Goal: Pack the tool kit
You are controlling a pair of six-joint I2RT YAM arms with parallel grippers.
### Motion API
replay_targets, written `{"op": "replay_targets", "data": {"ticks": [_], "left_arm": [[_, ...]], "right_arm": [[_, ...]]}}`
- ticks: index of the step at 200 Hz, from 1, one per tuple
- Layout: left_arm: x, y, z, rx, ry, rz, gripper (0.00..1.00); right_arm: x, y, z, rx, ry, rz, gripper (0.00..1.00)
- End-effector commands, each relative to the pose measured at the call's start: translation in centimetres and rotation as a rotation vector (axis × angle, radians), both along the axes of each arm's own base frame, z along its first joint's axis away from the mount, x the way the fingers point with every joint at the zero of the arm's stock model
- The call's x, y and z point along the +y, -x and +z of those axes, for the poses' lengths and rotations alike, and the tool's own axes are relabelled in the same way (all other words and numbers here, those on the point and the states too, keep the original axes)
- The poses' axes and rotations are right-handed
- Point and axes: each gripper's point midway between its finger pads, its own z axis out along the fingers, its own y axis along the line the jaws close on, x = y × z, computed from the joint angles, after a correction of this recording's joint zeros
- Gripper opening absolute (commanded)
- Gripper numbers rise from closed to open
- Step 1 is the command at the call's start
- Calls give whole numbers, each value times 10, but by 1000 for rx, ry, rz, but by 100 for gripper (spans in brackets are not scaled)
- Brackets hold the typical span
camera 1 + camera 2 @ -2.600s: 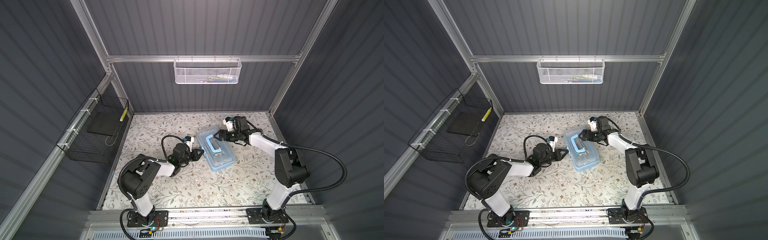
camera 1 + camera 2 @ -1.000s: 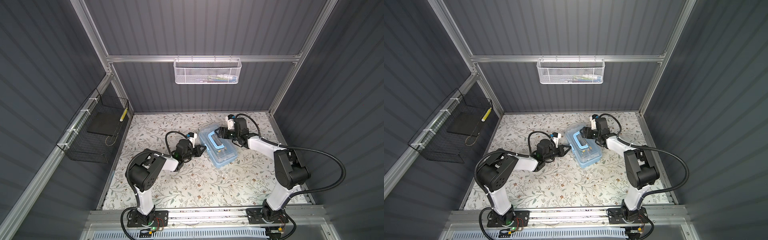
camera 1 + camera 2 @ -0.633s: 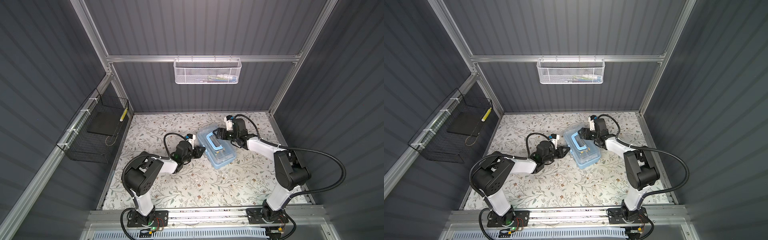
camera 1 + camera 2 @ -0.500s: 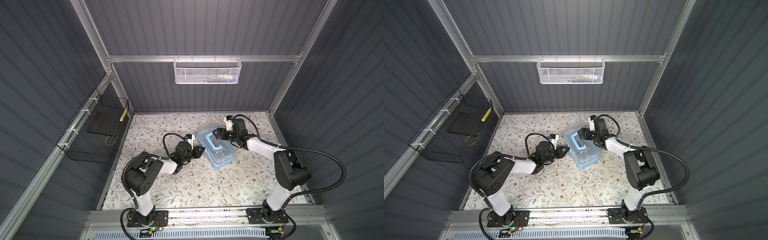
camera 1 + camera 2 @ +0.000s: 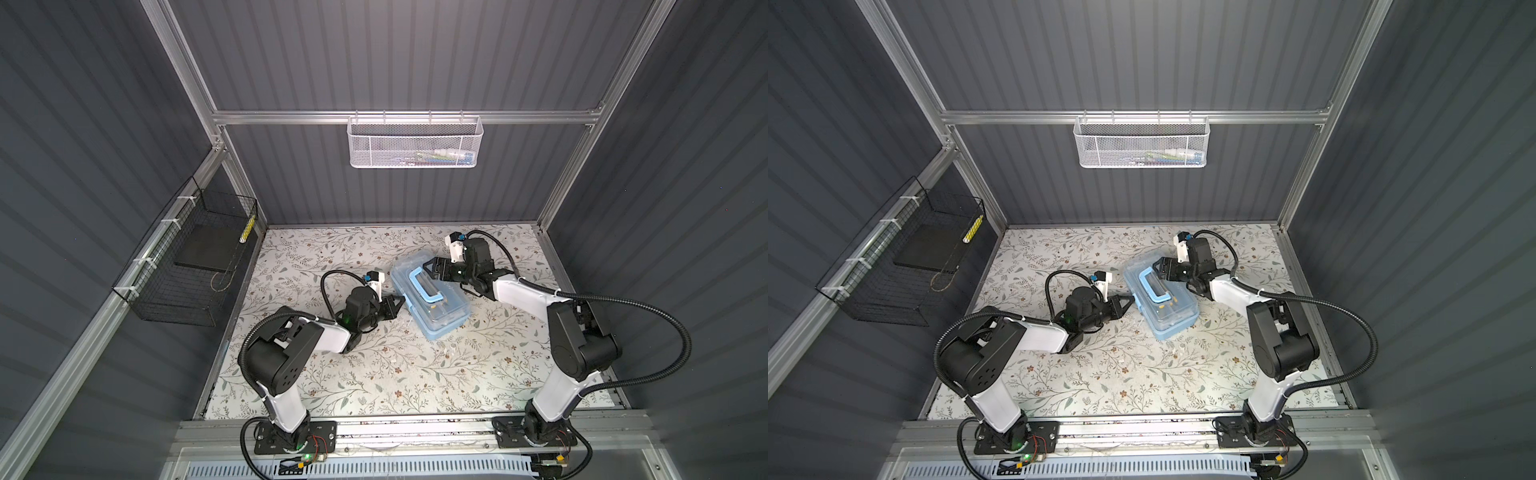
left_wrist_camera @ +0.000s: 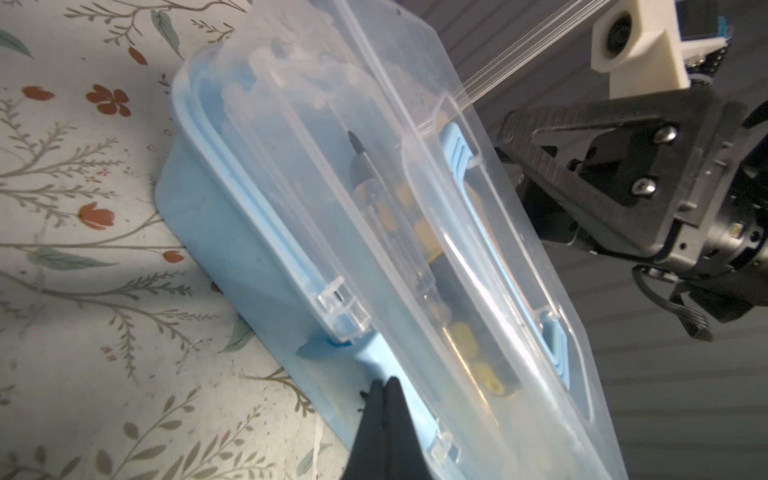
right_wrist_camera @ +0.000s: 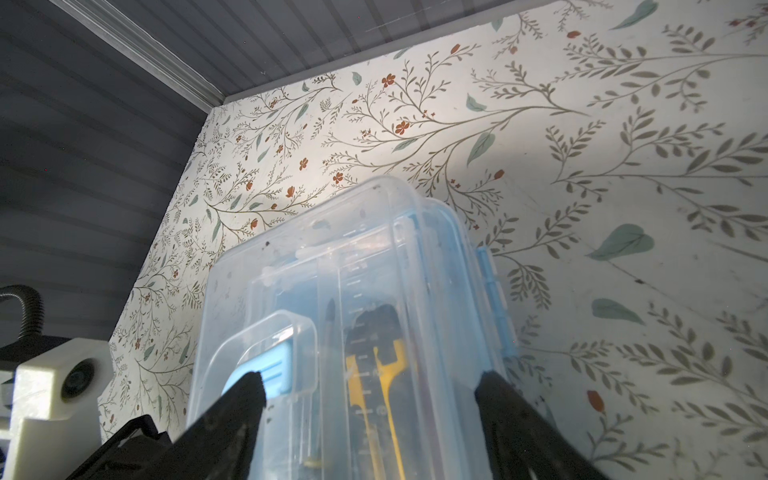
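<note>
Two arms are at one box. The tool kit (image 5: 441, 311) rests on the floral bench (image 5: 374, 374), toward the back and about mid-width. It lies on a diagonal between the two end effectors. It has a pale-blue base with a clear lid (image 6: 415, 199) on top, and the pale-blue handle (image 5: 422, 288) lies flat on the lid. Whether the lid is fully latched cannot be told.

Left end effector (image 5: 400, 300): the fingers are pressed together with nothing between them. In the left wrist view the joined tip is at the blue base on one long side, near the clear lid clip (image 6: 343, 309). It is either touching or just short of it; the view does not separate the two.

Right end effector (image 5: 434, 270): the fingers are spread wide at the end of the kit nearer the back wall. In the right wrist view one finger (image 7: 245, 399) lies over the lid by the handle's end. The other finger (image 7: 498, 399) is at the opposite long edge. Nothing is pinched. Whether the pads bear on the plastic cannot be told.

Yellow-and-black tools (image 7: 374, 361) show through the lid.

A white mesh basket (image 5: 415, 145) hangs on the back rail with a few items inside. A black wire basket (image 5: 187, 270) on the left wall holds a dark flat slab. Both are well apart from the kit.
</note>
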Motion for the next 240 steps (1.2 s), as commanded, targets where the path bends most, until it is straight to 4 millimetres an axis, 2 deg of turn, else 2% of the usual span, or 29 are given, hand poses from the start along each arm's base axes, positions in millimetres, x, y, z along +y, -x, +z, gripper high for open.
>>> {"op": "replay_targets", "data": {"ticks": [1,37,46,91,105,152,203,236,240], "left_arm": [[-8,10,-7,22,13,-43,0],[-8,12,-11,26,10,-47,0],[-11,18,-12,37,13,-79,0],[-11,26,-28,73,-47,-100,0],[-14,25,-27,64,-40,-105,0],[-40,25,-16,34,4,-150,0],[-63,30,-17,31,32,-192,0],[-64,31,-23,40,-49,-193,0],[-61,27,-23,32,-70,-163,0]], "right_arm": [[51,89,-51,336,-69,244,82],[51,91,-53,345,-73,245,81],[51,91,-54,348,-74,244,81],[53,93,-58,357,-77,248,81],[55,95,-59,363,-81,251,81],[71,110,-63,379,-105,282,80],[95,124,-63,387,-139,323,79],[101,128,-58,374,-127,324,79],[101,128,-58,373,-127,324,79]]}}
